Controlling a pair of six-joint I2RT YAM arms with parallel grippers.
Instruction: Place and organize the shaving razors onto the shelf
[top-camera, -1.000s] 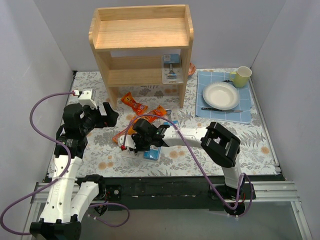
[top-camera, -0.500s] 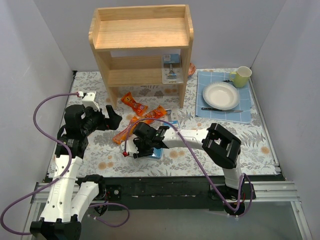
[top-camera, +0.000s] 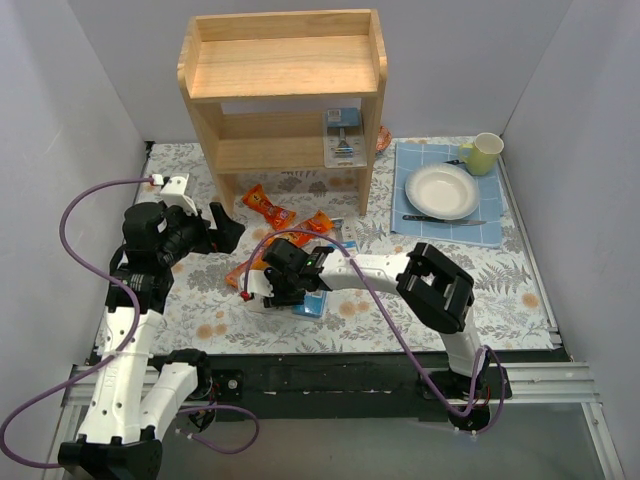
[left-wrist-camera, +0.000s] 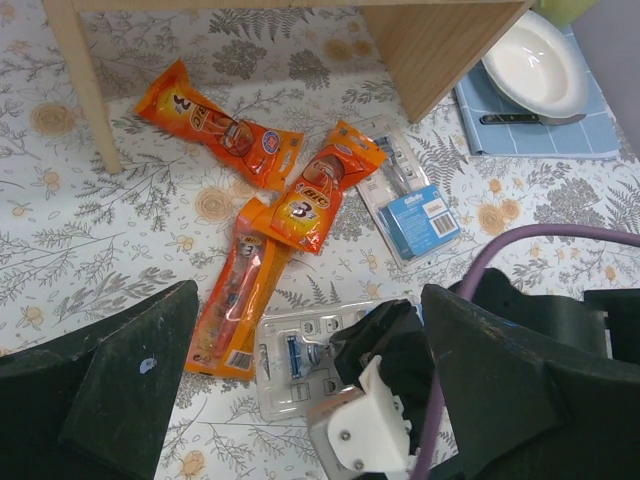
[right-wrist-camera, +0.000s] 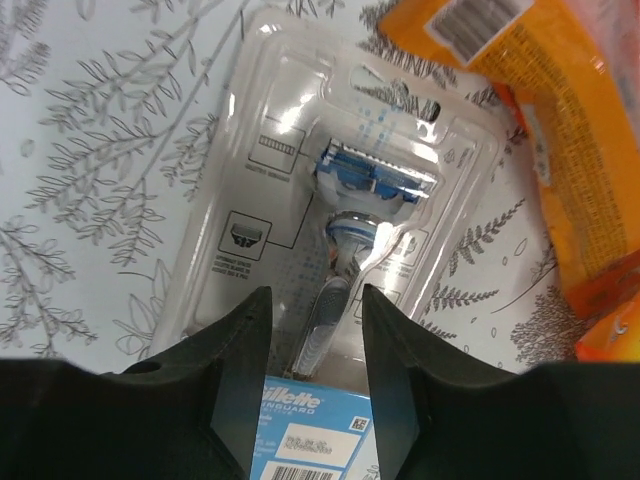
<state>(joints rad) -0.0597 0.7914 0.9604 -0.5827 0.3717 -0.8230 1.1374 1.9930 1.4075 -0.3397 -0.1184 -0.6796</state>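
1. Over the last second the right gripper (right-wrist-camera: 315, 300) has only dipped toward the near edge and come back. It stays low over a razor pack (right-wrist-camera: 330, 180) that still lies flat on the table.
2. Its fingers (right-wrist-camera: 235, 370) stand a narrow gap apart above the blister, either side of the razor handle. The pack is wider than that gap, so nothing is held. I cannot tell whether the tips touch the plastic.
3. The left gripper (left-wrist-camera: 310, 295) has barely moved and hangs wide and empty at the left.
4. A shelved pack (top-camera: 343, 137) stands on the lower tier of the shelf (top-camera: 285, 97), at its right end. A spare pack (left-wrist-camera: 420, 215) lies just beyond the right arm. By my reckoning one of three is placed and this pick is not yet made.
5. The table wears a floral cloth (top-camera: 200, 300). Orange packets (left-wrist-camera: 220, 125) crowd the pack's far side. A plate (top-camera: 441, 190) and mug (top-camera: 484, 152) sit far right, and white walls close in.
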